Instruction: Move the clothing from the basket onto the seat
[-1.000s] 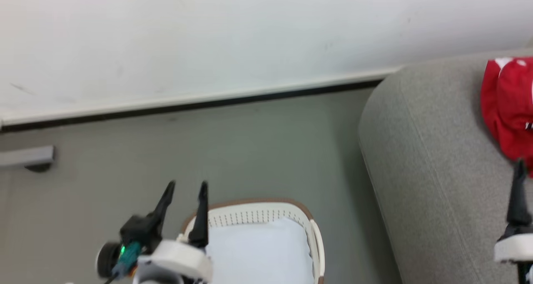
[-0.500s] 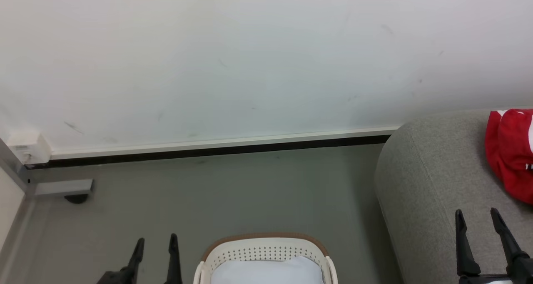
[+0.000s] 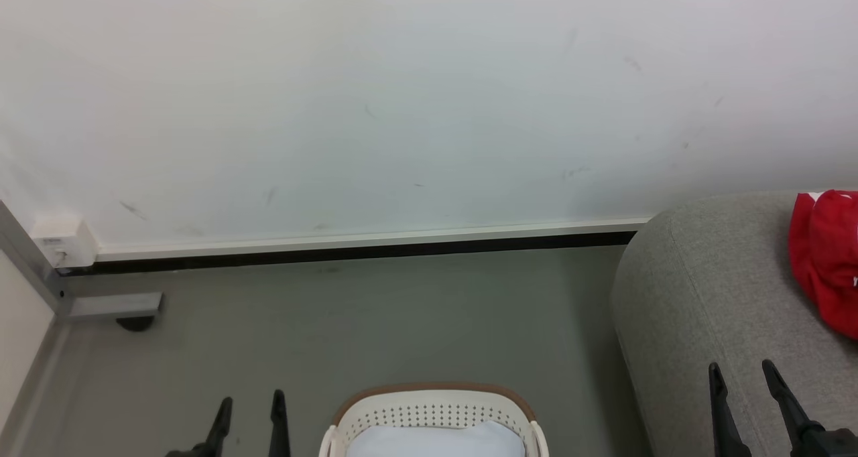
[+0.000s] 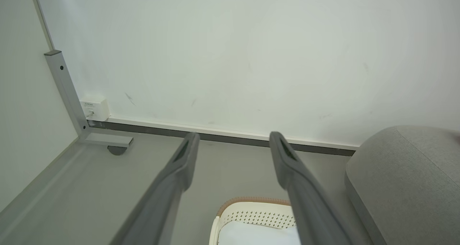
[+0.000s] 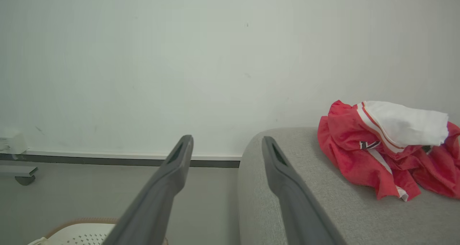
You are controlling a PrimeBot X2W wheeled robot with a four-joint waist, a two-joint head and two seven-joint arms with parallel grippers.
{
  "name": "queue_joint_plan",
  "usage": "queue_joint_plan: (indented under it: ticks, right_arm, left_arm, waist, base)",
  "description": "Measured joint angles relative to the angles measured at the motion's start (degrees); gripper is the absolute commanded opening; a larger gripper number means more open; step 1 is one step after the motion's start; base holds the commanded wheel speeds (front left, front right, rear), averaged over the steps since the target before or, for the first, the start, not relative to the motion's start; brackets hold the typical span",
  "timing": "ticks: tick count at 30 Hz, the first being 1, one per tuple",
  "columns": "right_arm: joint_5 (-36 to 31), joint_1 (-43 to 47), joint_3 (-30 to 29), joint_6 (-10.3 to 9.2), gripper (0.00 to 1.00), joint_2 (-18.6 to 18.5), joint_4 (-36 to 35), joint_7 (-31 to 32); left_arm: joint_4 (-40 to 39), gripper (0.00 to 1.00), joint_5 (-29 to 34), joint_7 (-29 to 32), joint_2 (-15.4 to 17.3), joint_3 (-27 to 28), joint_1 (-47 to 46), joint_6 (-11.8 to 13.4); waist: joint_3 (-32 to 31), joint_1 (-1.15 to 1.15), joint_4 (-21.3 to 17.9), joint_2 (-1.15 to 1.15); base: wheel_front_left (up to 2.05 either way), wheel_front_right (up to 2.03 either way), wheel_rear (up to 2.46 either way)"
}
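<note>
- Closest to us, our left gripper (image 3: 253, 398) pokes up at the bottom of the head view, just left of the basket. Its fingers are parted with a clear gap and there's nothing between them.
- Our right gripper (image 3: 741, 366) is at the lower right, over the near part of the seat. It's spread about the same and isn't holding anything either.
- The basket (image 3: 436, 390) stands on the floor (image 3: 369, 323) between the two grippers, with only its far end showing. A pale bluish-white pad (image 3: 436, 440) lies inside it.
- The seat (image 3: 697, 296) is right of the basket, with a strip of floor between them.
- The clothing (image 5: 355, 162) is a rumpled red heap on top of the seat, well beyond the right gripper's tips and not touching them. In the right wrist view a white cloth piece (image 5: 406, 124) is draped over the heap.
- Farthest back is the wall (image 3: 402, 108) with a dark baseboard (image 3: 362, 249). There's a small white box (image 3: 60, 242) low at its left end and a grey metal foot (image 3: 114, 305) just below that.
</note>
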Motion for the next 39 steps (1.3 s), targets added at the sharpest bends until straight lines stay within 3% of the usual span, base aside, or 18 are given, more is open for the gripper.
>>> queue_joint_plan:
  ticks: [1, 2, 9, 39]
  right_arm:
    - [0.05, -0.01, 0.16, 0.0, 1.0, 0.0, 0.08, 0.0]
    - [0.09, 0.01, 0.29, 0.0, 0.0, 0.0, 0.25, 0.0]
    - [2.34, 0.96, 0.0, 0.0, 0.0, 0.81, 2.92, 1.27]
    - [33.21, -0.8, -0.57, 0.0, 0.0, 0.74, 1.56, 8.37]
  left_arm:
    - [0.12, 1.0, 0.31, 0.0, -0.19, 0.16, 0.06, -0.48]
    - [0.27, 0.0, 0.36, 0.01, -0.35, 0.26, 0.12, -0.81]
    - [2.66, 0.0, -1.93, 0.86, -1.01, 0.26, 0.99, -1.31]
    - [3.11, 0.0, -28.3, 8.33, -2.19, 6.44, -2.12, -7.01]
  waist:
    - [0.03, 0.0, 0.07, 0.0]
    - [0.08, 0.0, 0.14, 0.0]
    - [0.16, 0.01, 0.23, 0.0]
    - [0.96, 0.01, 0.89, 0.0]
  base:
    - [0.0, 0.0, 0.0]
    - [0.0, 0.0, 0.0]
    - [0.0, 0.0, 0.0]
    - [0.0, 0.0, 0.0]
